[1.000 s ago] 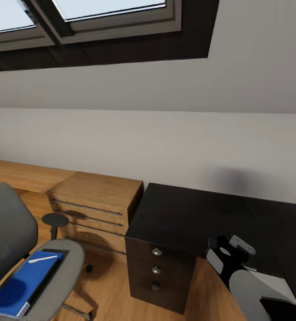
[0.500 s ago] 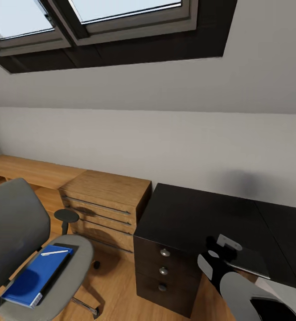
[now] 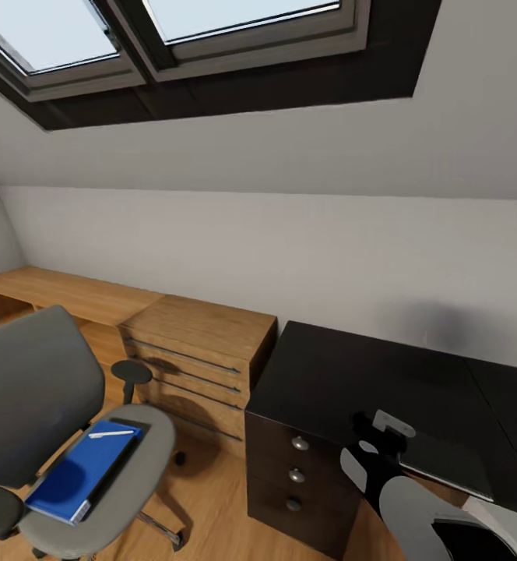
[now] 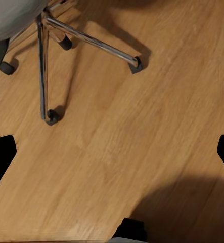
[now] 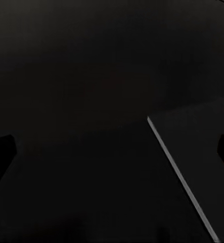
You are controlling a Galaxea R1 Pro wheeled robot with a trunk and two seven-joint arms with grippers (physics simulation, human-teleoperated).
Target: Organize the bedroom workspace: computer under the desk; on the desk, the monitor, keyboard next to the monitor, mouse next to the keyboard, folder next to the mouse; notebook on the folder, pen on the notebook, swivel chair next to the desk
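Standing by the wall, the black worktop [image 3: 344, 382] is cut off at right. Beside it, swivel chair [image 3: 48, 405] carries folder [image 3: 83, 470], then pen [image 3: 110, 433]. Both end effectors' finger spread: cannot tell, tips barely visible.

worktop [image 3: 328, 374]: black, thin dark notebook [image 3: 445, 460] at its front edge | chair [image 3: 145, 460] seat: blue folder [image 3: 83, 471], pen [image 3: 110, 433] on folder's far end | floor [image 4: 142, 131]: wood

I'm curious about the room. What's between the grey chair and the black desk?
In the head view, a wooden drawer chest stands between the swivel chair and the desk.
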